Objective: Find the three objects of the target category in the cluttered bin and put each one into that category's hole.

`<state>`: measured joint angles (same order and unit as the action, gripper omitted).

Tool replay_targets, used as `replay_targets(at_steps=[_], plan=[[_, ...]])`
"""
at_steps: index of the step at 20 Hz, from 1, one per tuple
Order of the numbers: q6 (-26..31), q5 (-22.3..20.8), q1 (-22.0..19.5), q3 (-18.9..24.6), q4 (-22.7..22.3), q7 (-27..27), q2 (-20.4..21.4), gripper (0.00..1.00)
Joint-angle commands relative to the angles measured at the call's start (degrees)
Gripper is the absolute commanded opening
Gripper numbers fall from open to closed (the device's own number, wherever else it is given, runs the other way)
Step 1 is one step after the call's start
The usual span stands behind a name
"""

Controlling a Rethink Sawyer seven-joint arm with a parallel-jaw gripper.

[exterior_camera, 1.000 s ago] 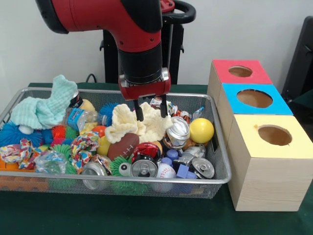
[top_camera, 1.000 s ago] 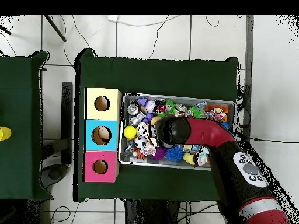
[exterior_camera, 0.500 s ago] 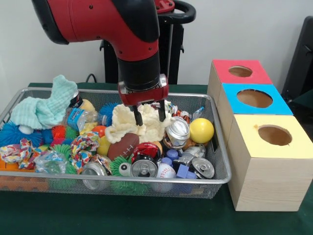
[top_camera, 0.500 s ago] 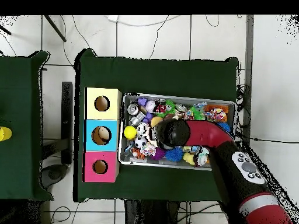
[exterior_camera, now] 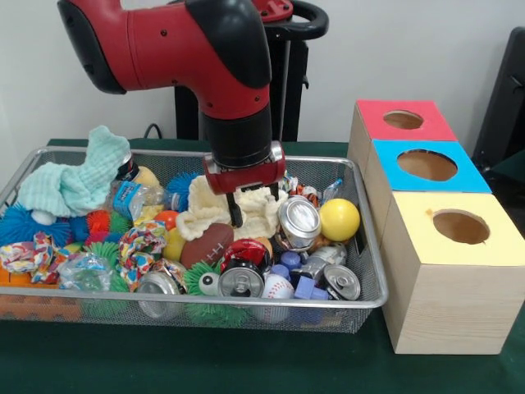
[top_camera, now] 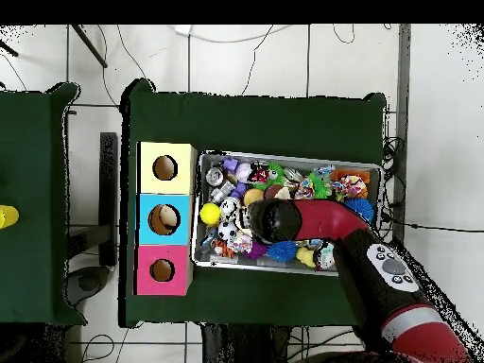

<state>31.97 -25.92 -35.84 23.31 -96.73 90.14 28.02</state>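
Observation:
A wire bin (exterior_camera: 367, 261) holds mixed clutter: cloths, balls, crushed cans, spiky toys. My gripper (exterior_camera: 253, 211) is down in the bin's middle, open, with its fingers pushed into a cream cloth (exterior_camera: 201, 203). The left finger (exterior_camera: 235, 213) shows against the cloth; the right one is mostly hidden behind the cloth and a silver can (exterior_camera: 299, 220). A yellow ball (exterior_camera: 339, 219) lies right of the can and a brown football (exterior_camera: 207, 244) lies in front of the cloth. In the overhead view the arm's wrist (top_camera: 274, 219) covers the gripper over the bin (top_camera: 284, 159).
Three wooden boxes with round holes stand beside the bin: red-topped (exterior_camera: 426, 123), blue-topped (exterior_camera: 472, 172), yellow-topped (exterior_camera: 500, 238). A mint cloth (exterior_camera: 78, 180) lies at the bin's back left. Cans (exterior_camera: 241, 281) and a baseball (exterior_camera: 278, 286) crowd the front.
The gripper has come down from above the clutter into the cream cloth. The silver can has shifted slightly.

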Motion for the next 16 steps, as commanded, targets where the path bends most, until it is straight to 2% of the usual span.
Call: replay_targets(at_steps=[1, 7, 9, 11, 12, 13, 16], plan=[[-5.7, -3.3, 0.9, 2.7, 2.5, -0.4, -2.9, 1.00], [-6.5, -3.8, 1.4, 2.7, 2.9, 0.2, -3.5, 1.00], [-9.1, -3.6, 1.1, 2.7, 2.2, 2.2, -3.3, 1.00], [-9.4, -3.5, 1.5, 2.3, 2.2, 2.8, -2.9, 1.00], [-9.5, -3.5, 1.7, 2.1, 2.2, 3.2, -2.8, 0.00], [-7.4, -3.1, 1.7, 2.2, 2.2, 2.2, -2.5, 0.00], [-6.9, -2.4, 1.3, 2.5, 1.3, 2.1, -1.8, 0.00]])
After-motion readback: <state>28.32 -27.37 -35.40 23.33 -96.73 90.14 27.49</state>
